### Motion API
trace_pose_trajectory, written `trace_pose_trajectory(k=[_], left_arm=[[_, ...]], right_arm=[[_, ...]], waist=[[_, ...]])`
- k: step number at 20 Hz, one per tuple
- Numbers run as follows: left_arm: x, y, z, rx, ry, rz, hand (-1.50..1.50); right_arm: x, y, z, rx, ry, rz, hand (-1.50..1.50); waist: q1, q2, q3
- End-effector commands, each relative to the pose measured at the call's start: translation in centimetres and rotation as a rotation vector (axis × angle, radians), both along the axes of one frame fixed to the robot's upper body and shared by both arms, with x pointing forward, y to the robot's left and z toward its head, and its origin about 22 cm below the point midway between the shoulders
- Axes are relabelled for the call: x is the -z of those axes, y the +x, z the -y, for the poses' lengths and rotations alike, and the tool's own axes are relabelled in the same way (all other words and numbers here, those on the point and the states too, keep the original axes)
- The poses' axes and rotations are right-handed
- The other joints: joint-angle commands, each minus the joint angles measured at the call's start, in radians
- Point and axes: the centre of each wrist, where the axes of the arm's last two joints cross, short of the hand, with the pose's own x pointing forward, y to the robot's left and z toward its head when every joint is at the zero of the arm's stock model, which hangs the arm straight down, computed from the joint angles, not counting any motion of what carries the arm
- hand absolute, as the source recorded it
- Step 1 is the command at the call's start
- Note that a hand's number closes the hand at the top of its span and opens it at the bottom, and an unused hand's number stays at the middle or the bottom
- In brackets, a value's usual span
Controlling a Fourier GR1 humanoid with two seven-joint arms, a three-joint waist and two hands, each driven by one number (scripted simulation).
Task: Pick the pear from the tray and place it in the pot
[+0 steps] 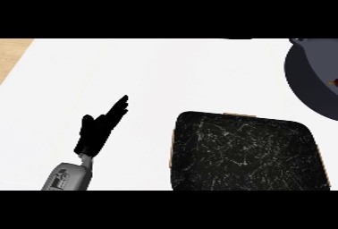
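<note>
A black tray (244, 152) with a scratched, speckled top lies at the lower right of the white counter; nothing rests on the part I see. A dark grey pot (310, 76) sits at the upper right, cut off by the view's edge. Inside it, right at the border, a small brownish bit (333, 82) shows; I cannot tell what it is. No pear is plainly visible. My left hand (99, 129) is at the lower left, open with fingers straight and pointing up and to the right, well apart from the tray. My right hand is out of sight.
The white counter (165, 76) stretches wide between my left hand and the pot. A strip of wooden surface (13, 53) shows at the far upper left.
</note>
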Motion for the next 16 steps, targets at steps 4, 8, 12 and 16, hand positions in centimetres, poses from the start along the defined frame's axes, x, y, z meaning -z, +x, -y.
trace_pose_trajectory(k=[4, 8, 12, 16], left_arm=[[0.1, 0.1, -1.1, -0.024, 0.003, -0.028, 0.00], [0.3, 0.4, -0.7, -0.036, -0.002, -0.029, 0.00], [0.3, -0.2, -1.0, -0.050, -0.009, -0.032, 0.00], [0.4, -0.3, -2.2, -0.040, 0.002, -0.023, 0.00]], right_arm=[[3.1, 1.6, -2.9, -0.032, 0.098, -0.079, -1.50], [1.3, 3.0, -4.2, -0.058, 0.487, 0.122, -1.50], [0.7, 2.8, -3.6, -0.007, 0.784, 0.228, -1.50], [-1.6, 1.9, -1.3, 0.168, 0.968, 0.393, -1.50]], waist=[[-0.024, 0.001, 0.006], [-0.039, 0.001, 0.007], [-0.040, -0.006, 0.007], [-0.033, 0.003, 0.006]])
